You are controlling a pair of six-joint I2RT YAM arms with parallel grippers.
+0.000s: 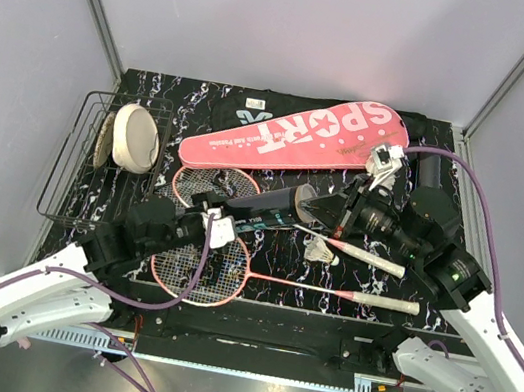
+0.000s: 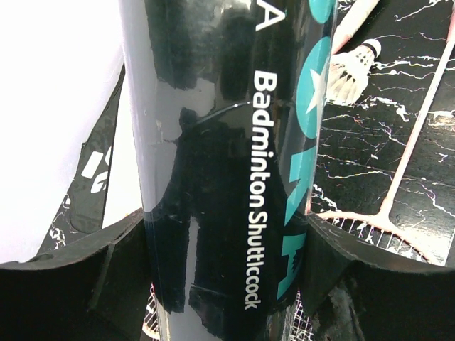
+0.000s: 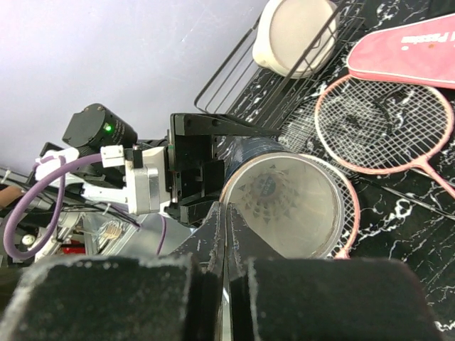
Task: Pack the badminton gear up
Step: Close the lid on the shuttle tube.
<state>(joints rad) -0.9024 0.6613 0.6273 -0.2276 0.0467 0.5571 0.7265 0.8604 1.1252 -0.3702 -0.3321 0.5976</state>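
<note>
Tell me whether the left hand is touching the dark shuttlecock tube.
Touching. In the left wrist view, the tube sits between the fingers of the left hand, both pressed against its sides, no gap.

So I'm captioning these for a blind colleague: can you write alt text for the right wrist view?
The shut right gripper sits at the open mouth of a dark tube, held by the left gripper, with a shuttlecock seated deep inside. Beyond lie a pink racket, a pink case and a wire basket holding a cream disc.
</note>
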